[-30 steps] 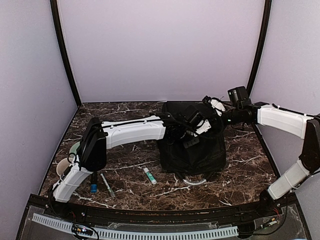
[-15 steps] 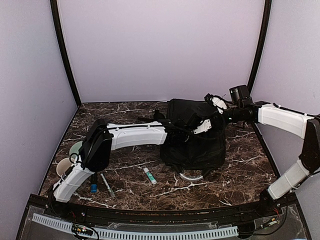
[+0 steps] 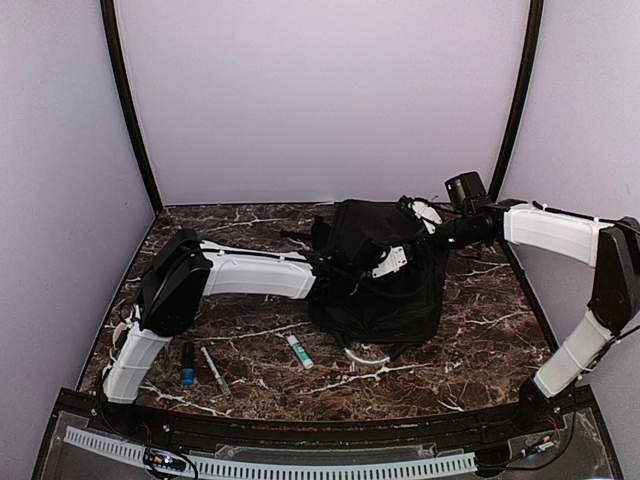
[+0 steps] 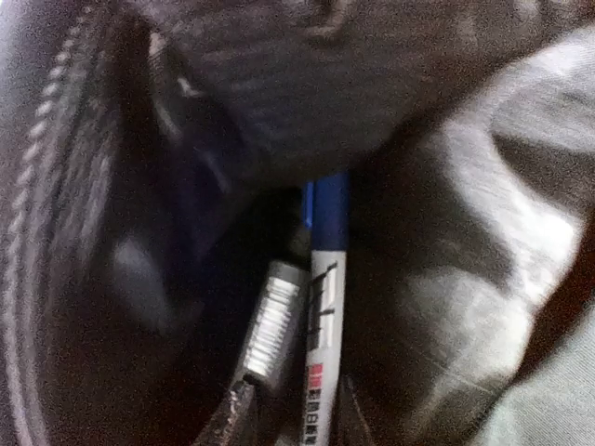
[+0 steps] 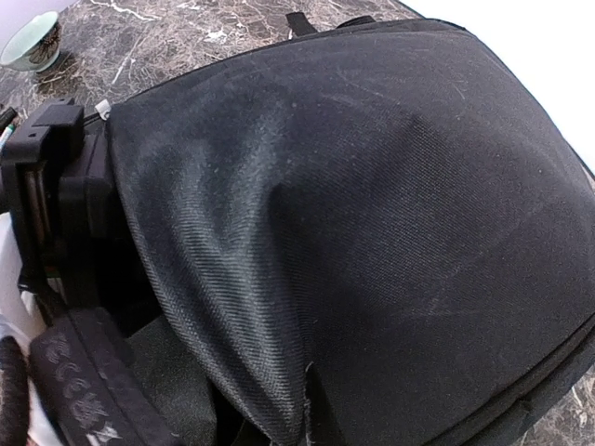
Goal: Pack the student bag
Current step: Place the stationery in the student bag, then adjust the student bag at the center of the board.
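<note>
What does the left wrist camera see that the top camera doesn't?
Only the left wrist view looks inside the bag: a marker with a blue cap, and beside it a blurry grey thing with a barcode. Only the top view shows the left arm, the right arm, the table, and a white stick, a pen and a dark tube lying on it. Both show the black bag.
</note>
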`<state>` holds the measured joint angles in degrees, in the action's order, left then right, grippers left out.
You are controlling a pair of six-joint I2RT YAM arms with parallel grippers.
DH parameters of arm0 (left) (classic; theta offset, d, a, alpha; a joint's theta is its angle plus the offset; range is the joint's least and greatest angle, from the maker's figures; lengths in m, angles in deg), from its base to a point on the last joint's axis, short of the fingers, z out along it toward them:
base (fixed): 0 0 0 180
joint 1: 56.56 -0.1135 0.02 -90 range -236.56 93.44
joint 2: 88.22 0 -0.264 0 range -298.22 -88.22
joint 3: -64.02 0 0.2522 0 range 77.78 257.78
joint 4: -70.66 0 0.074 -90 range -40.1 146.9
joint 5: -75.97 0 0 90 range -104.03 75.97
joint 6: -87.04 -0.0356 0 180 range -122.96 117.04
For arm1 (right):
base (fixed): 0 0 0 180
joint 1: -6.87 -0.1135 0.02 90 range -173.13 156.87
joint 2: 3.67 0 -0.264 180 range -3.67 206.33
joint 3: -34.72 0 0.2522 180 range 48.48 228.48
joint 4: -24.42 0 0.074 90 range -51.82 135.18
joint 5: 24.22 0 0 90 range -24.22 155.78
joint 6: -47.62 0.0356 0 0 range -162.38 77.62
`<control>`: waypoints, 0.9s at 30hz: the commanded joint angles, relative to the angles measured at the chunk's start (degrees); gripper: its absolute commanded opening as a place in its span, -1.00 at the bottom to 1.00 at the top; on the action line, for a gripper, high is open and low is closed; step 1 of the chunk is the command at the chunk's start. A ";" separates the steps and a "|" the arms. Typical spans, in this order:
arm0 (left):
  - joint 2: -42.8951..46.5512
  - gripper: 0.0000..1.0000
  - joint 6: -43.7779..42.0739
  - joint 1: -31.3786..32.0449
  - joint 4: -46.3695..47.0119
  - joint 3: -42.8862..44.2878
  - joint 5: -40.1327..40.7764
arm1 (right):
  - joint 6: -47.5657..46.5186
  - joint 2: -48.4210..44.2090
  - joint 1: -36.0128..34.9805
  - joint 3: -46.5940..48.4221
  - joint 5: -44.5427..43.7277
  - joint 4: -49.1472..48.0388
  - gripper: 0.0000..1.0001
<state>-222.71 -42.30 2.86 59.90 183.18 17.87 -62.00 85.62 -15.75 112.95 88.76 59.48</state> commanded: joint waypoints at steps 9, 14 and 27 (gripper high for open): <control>19.51 -0.21 4.82 2.83 -0.97 -12.85 -10.03 | 1.55 1.56 -0.60 4.71 1.92 0.46 -0.98; 25.89 -0.20 10.51 3.03 -4.23 -19.02 -11.67 | 1.69 1.58 -0.64 4.55 2.48 0.05 -0.97; 39.88 0.15 60.18 -1.80 -12.49 -37.18 -28.00 | -2.77 1.57 -0.77 1.95 -0.07 -0.49 -0.93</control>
<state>-187.28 -3.74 3.91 47.90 152.04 2.28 -63.13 87.11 -16.05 115.16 88.52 62.28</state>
